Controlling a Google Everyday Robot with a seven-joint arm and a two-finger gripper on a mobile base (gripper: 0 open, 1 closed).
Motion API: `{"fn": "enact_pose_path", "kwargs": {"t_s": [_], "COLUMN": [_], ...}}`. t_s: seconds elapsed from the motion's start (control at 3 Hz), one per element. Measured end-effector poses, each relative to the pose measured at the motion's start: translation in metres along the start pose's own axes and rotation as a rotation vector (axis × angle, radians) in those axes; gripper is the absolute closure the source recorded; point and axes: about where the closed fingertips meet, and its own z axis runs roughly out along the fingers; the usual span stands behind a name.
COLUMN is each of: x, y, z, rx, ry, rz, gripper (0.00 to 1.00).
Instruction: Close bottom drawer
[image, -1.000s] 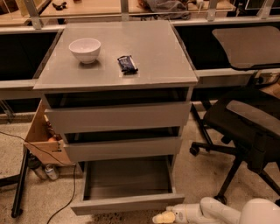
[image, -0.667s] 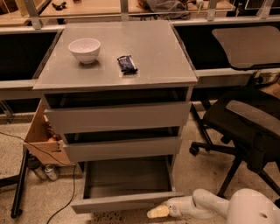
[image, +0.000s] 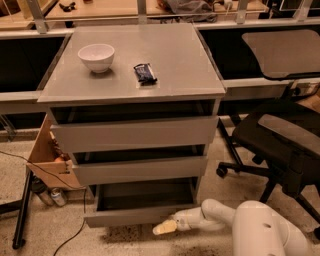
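Since a second ago, the bottom drawer (image: 131, 216) has slid part of the way back into the grey cabinet (image: 180, 55). The gripper (image: 165, 228) has followed it up and to the left.

Left of the cabinet, an open cardboard box (image: 46, 161) sits against its side. Two small containers (image: 57, 196) lie on the floor below the box, near a black stand (image: 22, 212).

On the cabinet's top, a white bowl (image: 96, 56) stands left of the middle. A dark snack packet (image: 145, 73) lies just right of it, closer to the middle.

Down the cabinet's front, the two taller drawers (image: 135, 134) each stand slightly out. The bottom drawer, lowest in the cabinet, is still partly open, with its grey inside showing above its slim flat front.

The gripper's pale tip is low at the cabinet's front, at the right end of the bottom drawer's front, touching it or just beside it. Whether the gripper is released or clenched cannot be told. It grasps nothing visible. Its white arm (image: 250, 227) reaches in from the cabinet's lower right.

Right of the cabinet stands a black office chair (image: 285, 145).
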Motion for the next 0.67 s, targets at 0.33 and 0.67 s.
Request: {"fn": "enact_pose_path", "kwargs": {"t_s": [0.33,0.67], "x": [-0.025,-0.045], "y": [0.0,0.001], "z": [0.018,0.029], "rx": [-0.015,-0.004], "ry": [-0.013,-0.045], "rz": [-0.034,-0.061], "gripper": [0.0,0.0]}}
